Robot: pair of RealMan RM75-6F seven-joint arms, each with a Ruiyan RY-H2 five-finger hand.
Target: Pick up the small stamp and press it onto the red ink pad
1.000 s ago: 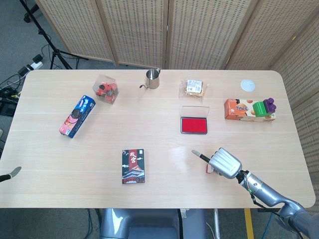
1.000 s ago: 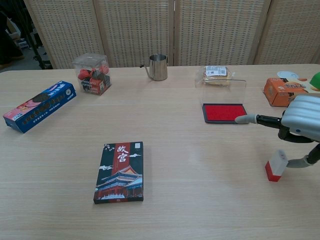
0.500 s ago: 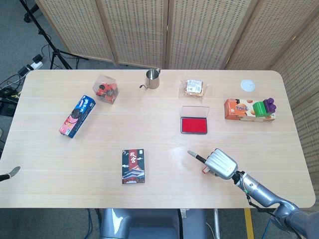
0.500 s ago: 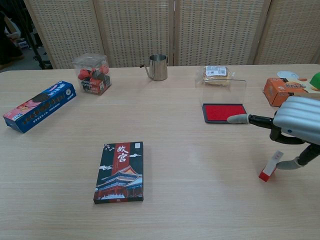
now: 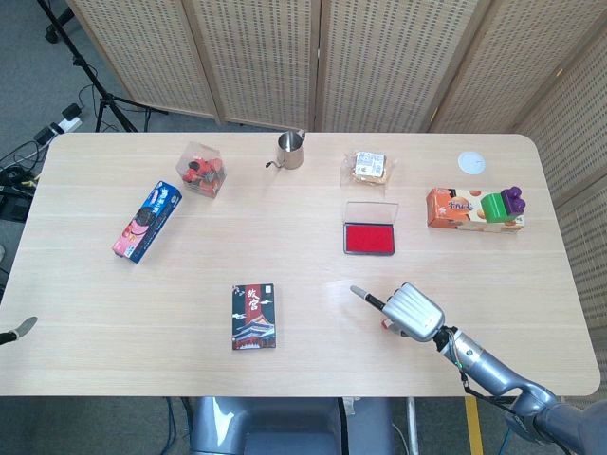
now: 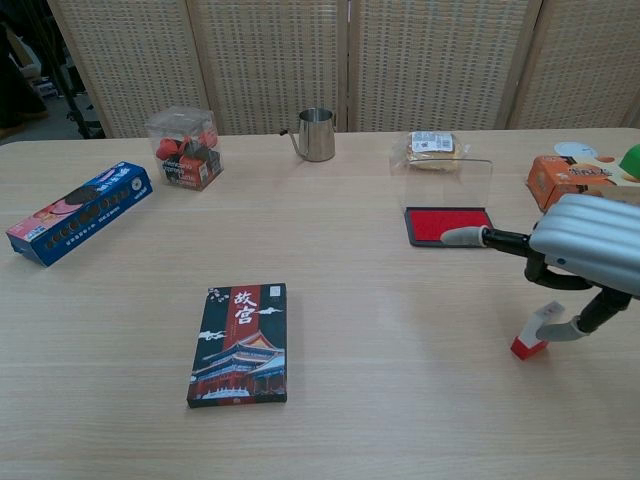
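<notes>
From overhead, the right hand (image 5: 410,312) covers nearly all of the small stamp (image 5: 384,325); only a red sliver peeks out at its near-left edge. One finger points out flat. The left hand (image 5: 19,331) is cut off at the table edge, so its state cannot be told. The red ink pad (image 5: 368,238) lies farther out from the right hand, lid up.

From the chest, the small stamp (image 6: 534,331) shows tilted, pinched under the right hand (image 6: 585,250), red base at the table. A book (image 6: 240,342) lies well to its left; the red ink pad (image 6: 448,224) sits just behind the outstretched fingertip.
</notes>
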